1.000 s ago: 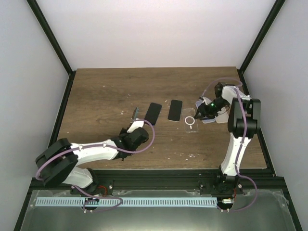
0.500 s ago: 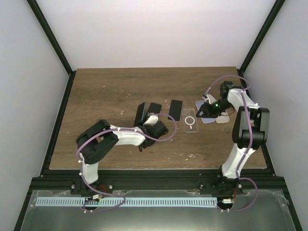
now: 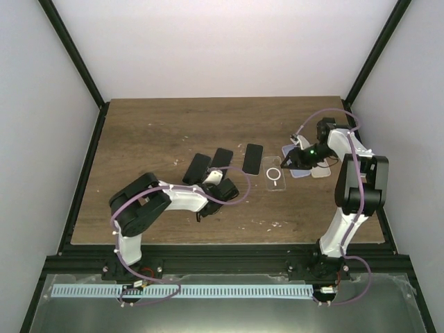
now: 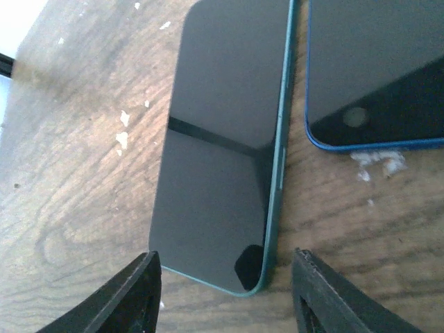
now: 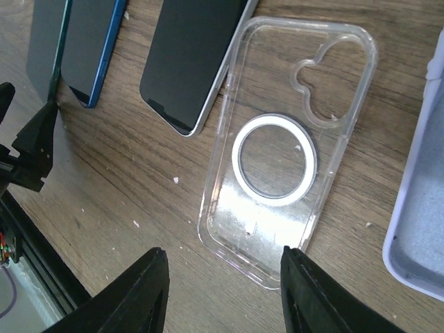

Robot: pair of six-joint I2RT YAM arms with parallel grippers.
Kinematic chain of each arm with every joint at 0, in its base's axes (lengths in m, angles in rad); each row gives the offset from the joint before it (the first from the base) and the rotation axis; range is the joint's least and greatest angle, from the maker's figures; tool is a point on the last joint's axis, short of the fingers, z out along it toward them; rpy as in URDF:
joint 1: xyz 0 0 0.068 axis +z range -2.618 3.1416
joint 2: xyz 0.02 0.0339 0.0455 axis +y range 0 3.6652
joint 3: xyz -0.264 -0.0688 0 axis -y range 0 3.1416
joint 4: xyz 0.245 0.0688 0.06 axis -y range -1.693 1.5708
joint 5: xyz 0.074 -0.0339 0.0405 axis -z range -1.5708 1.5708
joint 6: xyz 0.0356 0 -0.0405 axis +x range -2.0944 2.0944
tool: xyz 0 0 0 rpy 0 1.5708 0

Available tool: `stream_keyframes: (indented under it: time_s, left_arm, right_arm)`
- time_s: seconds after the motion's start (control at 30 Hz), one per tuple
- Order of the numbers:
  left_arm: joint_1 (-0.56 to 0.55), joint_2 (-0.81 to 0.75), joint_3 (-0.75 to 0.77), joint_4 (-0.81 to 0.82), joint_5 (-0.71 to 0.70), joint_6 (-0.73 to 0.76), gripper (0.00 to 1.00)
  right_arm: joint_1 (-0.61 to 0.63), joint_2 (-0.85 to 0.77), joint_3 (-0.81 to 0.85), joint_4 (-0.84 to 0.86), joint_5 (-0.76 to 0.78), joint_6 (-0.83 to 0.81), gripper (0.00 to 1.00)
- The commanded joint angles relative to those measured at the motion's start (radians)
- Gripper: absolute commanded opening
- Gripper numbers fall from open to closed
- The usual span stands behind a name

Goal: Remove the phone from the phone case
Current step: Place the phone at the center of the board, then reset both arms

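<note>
Left end effector (image 4: 225, 284) — fingers spread, holding nothing — hovers at the end of the teal-edged phone (image 4: 215, 159), which lies flat on the counter (image 4: 69, 180) beside a blue phone (image 4: 374, 69). Right end effector (image 5: 223, 277) is spread above the empty clear phone case (image 5: 277, 208).

A clear case (image 5: 284, 149) is laid flat on the table (image 5: 139, 180), just beside a dark phone (image 5: 194, 55); the right gripper (image 5: 222, 253) is held spread above it, apparently without contact.
</note>
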Motion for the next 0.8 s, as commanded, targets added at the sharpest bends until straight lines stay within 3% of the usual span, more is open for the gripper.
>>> stream_keyframes:
  time_s: [0.0, 0.37, 0.5, 0.63, 0.7, 0.73, 0.77]
  left_arm:
    - [-0.011, -0.068, -0.025, -0.024, 0.090, -0.029, 0.55]
    - [-0.052, -0.447, 0.028, -0.154, 0.212, 0.040, 0.69]
    - [0.030, -0.535, 0.148, -0.292, 0.327, 0.055, 0.74]
    - [0.160, -0.649, 0.202, -0.319, 0.545, 0.073, 0.80]
    - [0.236, -0.707, 0.219, -0.318, 0.631, 0.085, 0.82]
    - [0.268, -0.730, 0.229, -0.320, 0.660, 0.098, 0.82]
    - [0.291, -0.750, 0.232, -0.312, 0.676, 0.118, 0.82]
  right_arm:
    - [-0.001, -0.072, 0.005, 0.025, -0.040, -0.024, 0.45]
    - [-0.001, -0.332, 0.002, 0.169, -0.141, -0.005, 0.45]
    - [-0.005, -0.443, -0.018, 0.309, -0.121, 0.095, 0.47]
    - [-0.032, -0.570, -0.057, 0.483, -0.021, 0.199, 0.51]
    - [-0.036, -0.651, -0.097, 0.595, 0.075, 0.234, 0.70]
    - [-0.036, -0.697, -0.131, 0.664, 0.119, 0.251, 0.92]
    - [-0.036, -0.738, -0.187, 0.731, 0.146, 0.265, 0.99]
